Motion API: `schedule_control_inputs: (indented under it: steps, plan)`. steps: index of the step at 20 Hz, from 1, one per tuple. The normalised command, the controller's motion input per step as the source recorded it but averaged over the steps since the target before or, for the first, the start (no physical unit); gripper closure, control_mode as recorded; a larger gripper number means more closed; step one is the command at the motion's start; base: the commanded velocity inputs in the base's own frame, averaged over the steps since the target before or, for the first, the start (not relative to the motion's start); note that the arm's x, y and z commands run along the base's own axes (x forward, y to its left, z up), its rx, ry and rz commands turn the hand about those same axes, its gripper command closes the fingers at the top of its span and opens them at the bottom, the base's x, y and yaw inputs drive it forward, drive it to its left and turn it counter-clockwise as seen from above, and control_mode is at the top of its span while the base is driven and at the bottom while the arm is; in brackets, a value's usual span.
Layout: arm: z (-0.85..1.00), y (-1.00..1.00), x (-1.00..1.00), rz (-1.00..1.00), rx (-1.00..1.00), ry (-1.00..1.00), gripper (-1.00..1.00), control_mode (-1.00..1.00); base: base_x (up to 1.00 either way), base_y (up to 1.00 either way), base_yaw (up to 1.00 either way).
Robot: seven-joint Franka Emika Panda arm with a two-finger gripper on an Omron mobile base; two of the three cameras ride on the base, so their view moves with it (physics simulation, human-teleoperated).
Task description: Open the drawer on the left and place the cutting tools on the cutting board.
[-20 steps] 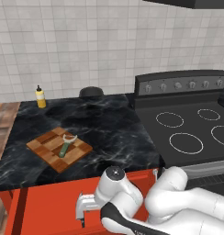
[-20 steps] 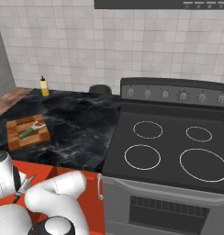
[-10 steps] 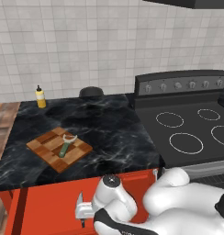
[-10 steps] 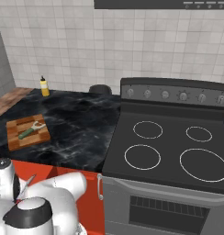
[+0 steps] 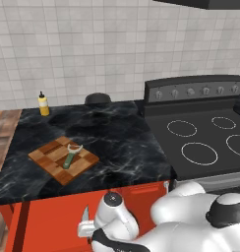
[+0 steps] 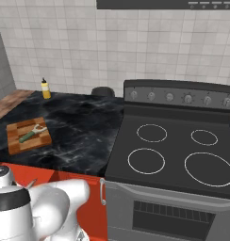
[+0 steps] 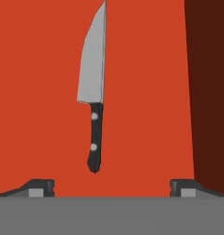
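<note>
The drawer (image 7: 146, 92) is open under my hand, and its red floor holds the small knife (image 7: 94, 101), dark handle towards me and blade pointing away. My gripper (image 7: 111, 188) hangs open just above it, the fingertips (image 7: 40, 186) spread wide on either side of the handle end without touching it. In the left base view the gripper (image 5: 85, 229) is low in front of the counter, with the knife blade (image 5: 85, 212) beside it. The green-handled peeler (image 5: 70, 156) (image 6: 32, 134) lies on the checkered cutting board (image 5: 53, 165) (image 6: 18, 141).
A yellow bottle (image 5: 43, 104) and a dark round object (image 5: 98, 99) stand at the back of the black marble counter (image 5: 117, 142). The stove (image 6: 173, 150) fills the right side. A dark drawer wall (image 7: 210, 92) runs along the right of the hand view.
The arm has folded down and the hand has sunk lower over the open drawer. The board and peeler have not moved.
</note>
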Motion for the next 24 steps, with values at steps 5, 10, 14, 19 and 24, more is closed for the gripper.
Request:
schedule_control_inputs:
  steps: [5, 10, 14, 19, 24]
  plan:
    - [-0.26, 0.00, 0.32, 0.01, -0.06, 0.00, -1.00, -1.00, 0.00, 0.00, 0.00]
    - [-0.10, 0.06, 0.07, 0.00, -0.01, 0.00, -1.00, -1.00, 0.00, 0.00, 0.00]
    - [-0.06, 0.24, 0.00, 0.00, 0.00, 0.00, -1.00, -1.00, 0.00, 0.00, 0.00]
    - [-0.49, 0.14, -0.52, 0.01, 0.00, 0.00, -1.00, -1.00, 0.00, 0.00, 0.00]
    - [-0.83, 0.00, -1.00, 0.03, 0.00, -0.05, -1.00, -1.00, 0.00, 0.00, 0.00]
